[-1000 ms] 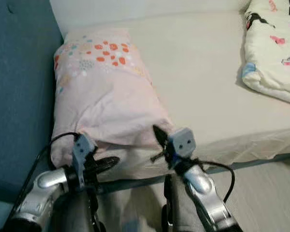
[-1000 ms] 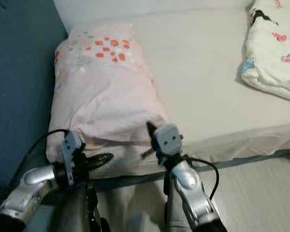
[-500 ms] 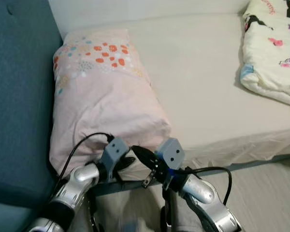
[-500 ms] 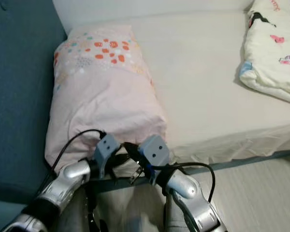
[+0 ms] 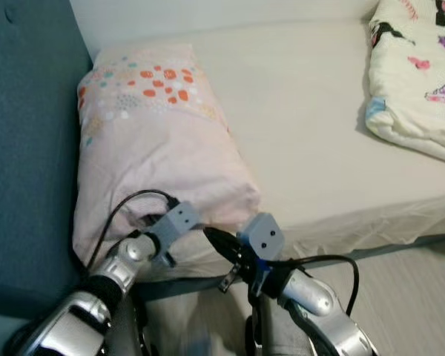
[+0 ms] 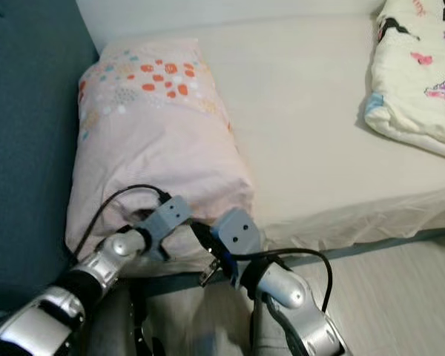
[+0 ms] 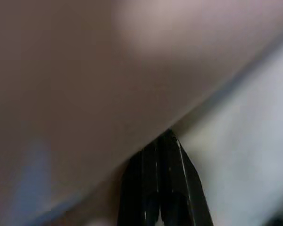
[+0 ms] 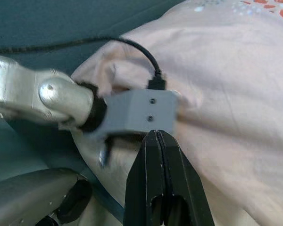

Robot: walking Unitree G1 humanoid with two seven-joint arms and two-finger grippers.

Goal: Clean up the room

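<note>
The left claw has its fingertips buried under the near end of the pink pillow, and its wrist view there is a blur. The patterned quilt beyond the pillow is cut off at the edge.

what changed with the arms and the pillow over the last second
The left gripper swung in from the robot's left side to the near end of the pink pillow and now presses against its underside. The right gripper shifted from the pillow's near right corner to just in front of its edge, beside the left one, fingers shut. The pillow, the bed and the patterned quilt stayed put.
</note>
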